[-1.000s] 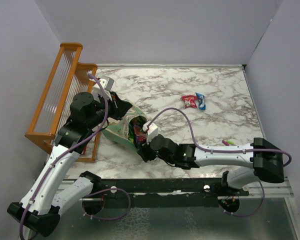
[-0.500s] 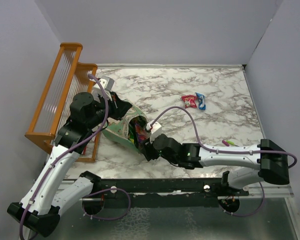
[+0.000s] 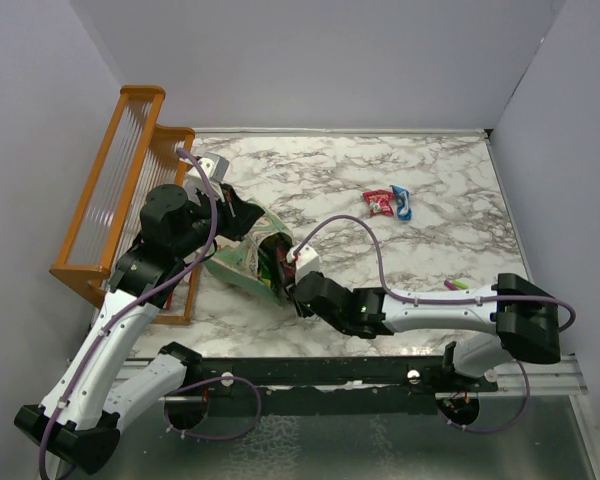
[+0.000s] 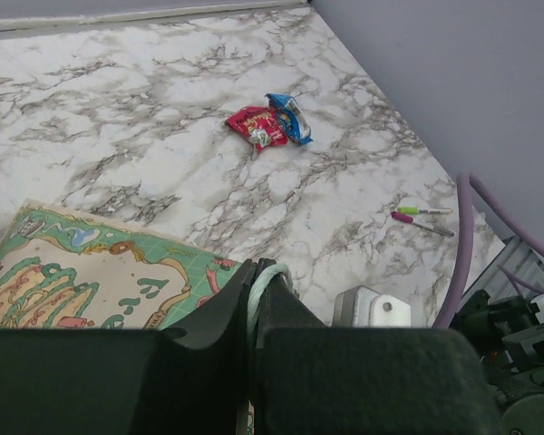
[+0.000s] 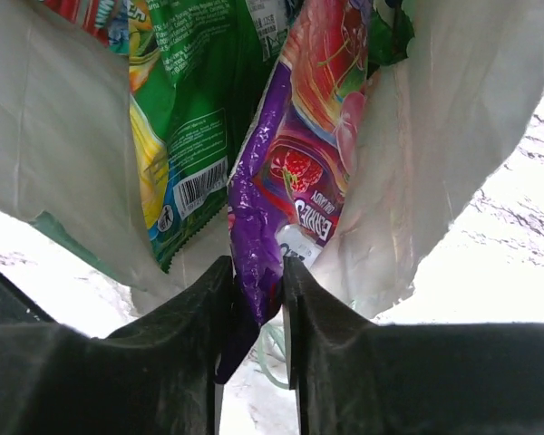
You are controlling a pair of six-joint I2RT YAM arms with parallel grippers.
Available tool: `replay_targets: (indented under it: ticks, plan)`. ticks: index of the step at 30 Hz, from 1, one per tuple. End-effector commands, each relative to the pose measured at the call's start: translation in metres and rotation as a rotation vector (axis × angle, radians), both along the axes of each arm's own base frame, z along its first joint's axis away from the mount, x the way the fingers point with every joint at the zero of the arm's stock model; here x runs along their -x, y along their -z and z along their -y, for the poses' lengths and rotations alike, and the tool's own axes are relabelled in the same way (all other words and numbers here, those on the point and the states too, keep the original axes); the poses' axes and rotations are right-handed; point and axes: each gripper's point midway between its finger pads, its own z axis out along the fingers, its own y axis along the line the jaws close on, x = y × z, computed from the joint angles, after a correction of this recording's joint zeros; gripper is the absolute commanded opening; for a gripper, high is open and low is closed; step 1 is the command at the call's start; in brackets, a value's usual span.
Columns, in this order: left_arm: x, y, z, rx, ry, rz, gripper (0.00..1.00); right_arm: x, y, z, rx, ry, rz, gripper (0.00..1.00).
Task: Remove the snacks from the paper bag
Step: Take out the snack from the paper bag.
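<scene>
The right gripper (image 5: 254,285), at the bottom centre of the right wrist view, is pinching the lower end of a purple packet (image 5: 295,181). Its jaws are standing narrow, both pads touching the foil. The packet is running straight up from the jaws into the bag (image 5: 50,154), its long axis nearly in line with the fingers, so a pull straight back along that axis is looking like the way out. A green packet (image 5: 190,100) is lying just to its left, touching it, with a barcode showing; it may be at risk of dragging along. The purple label is showing a strawberry and inverted lettering, too creased to read surely. In the top view the bag is lying at centre left, its mouth facing the right gripper, the nearer arm. The left gripper (image 4: 252,294) is clamping fully shut on the white handle (image 4: 265,272). A red packet (image 4: 257,127) and a blue packet (image 4: 290,118) are lying on the table (image 4: 163,109), well apart from the bag.
</scene>
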Motion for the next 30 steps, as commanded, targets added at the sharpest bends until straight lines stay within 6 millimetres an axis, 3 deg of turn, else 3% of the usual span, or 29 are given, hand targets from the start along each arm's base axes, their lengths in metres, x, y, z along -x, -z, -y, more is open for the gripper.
replay_targets:
  ticks: [1,8,14,24,26,30]
  plan:
    - [0.004,-0.026,0.0,0.026,0.01,0.081,0.0,-0.01,-0.012,-0.007,-0.008,0.033,0.044,0.23]
    - [0.003,-0.024,0.0,0.027,0.01,0.077,0.0,-0.005,-0.033,-0.003,-0.065,0.013,0.044,0.01]
    - [0.003,-0.02,-0.001,0.023,0.007,0.07,0.0,0.001,-0.059,0.007,-0.136,0.003,0.045,0.01]
    - [0.002,-0.014,0.001,0.03,0.009,0.052,0.0,0.034,-0.142,0.024,-0.372,-0.203,0.128,0.01]
    - [0.001,-0.014,0.001,0.03,0.01,0.052,0.0,0.036,-0.15,0.034,-0.384,-0.201,0.137,0.01]
    - [0.002,-0.015,0.001,0.027,0.01,0.054,0.0,0.037,-0.146,0.058,-0.346,-0.168,0.132,0.01]
